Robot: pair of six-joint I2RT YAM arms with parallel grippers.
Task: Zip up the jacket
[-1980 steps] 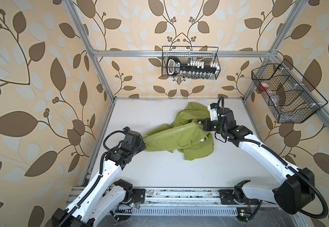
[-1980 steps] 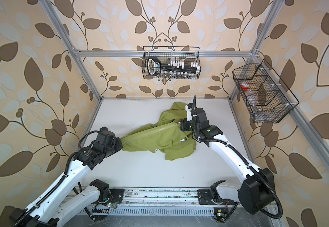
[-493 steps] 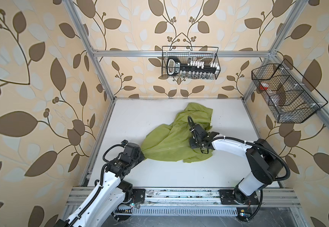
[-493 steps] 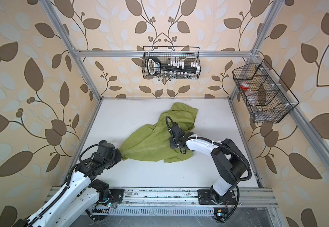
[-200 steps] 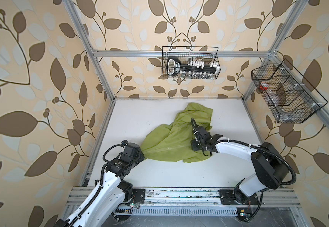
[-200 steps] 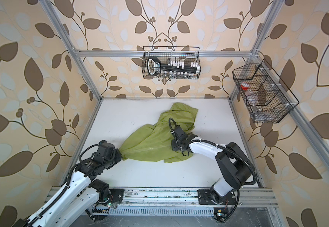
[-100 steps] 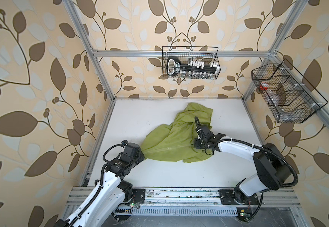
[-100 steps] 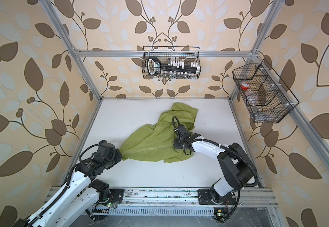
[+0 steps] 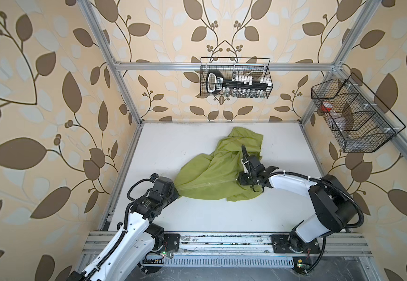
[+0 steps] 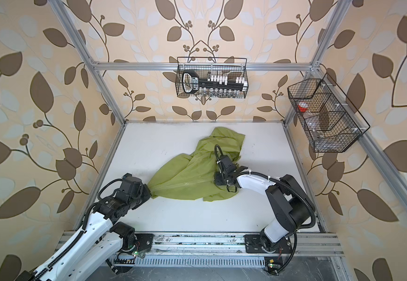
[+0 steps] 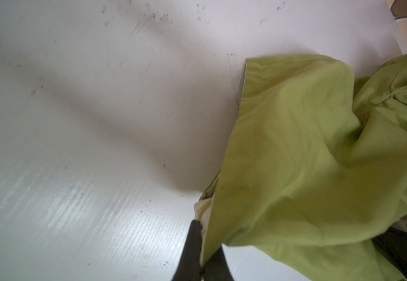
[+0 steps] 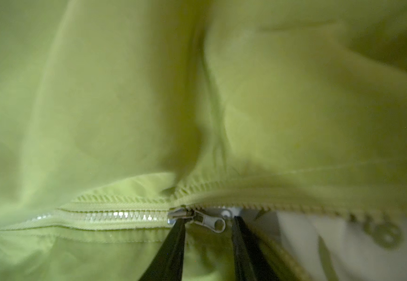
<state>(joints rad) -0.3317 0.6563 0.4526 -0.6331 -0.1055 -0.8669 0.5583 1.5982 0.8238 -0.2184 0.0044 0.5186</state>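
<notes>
The lime-green jacket (image 9: 212,175) (image 10: 185,177) lies crumpled on the white table (image 9: 173,146). It is held only by the left arm. My left gripper (image 9: 176,189) (image 11: 206,237) is shut on the jacket's near-left hem, where a pale lining edge shows. My right gripper (image 9: 238,180) (image 12: 208,219) is down on the jacket's middle with its jaws apart. The small metal zipper pull (image 12: 211,222) lies loose between the two fingers. On one side of the slider the zipper teeth (image 12: 115,216) are meshed. On the other side they are parted over white lining (image 12: 307,238).
A black wire basket (image 9: 235,81) with tools hangs on the back wall. Another wire basket (image 9: 353,116) hangs on the right wall. An aluminium rail (image 9: 222,240) runs along the table's front edge, and frame posts stand at the corners.
My right gripper has come down onto the jacket and its jaws have parted. The left gripper has kept its hold but moved lower.
</notes>
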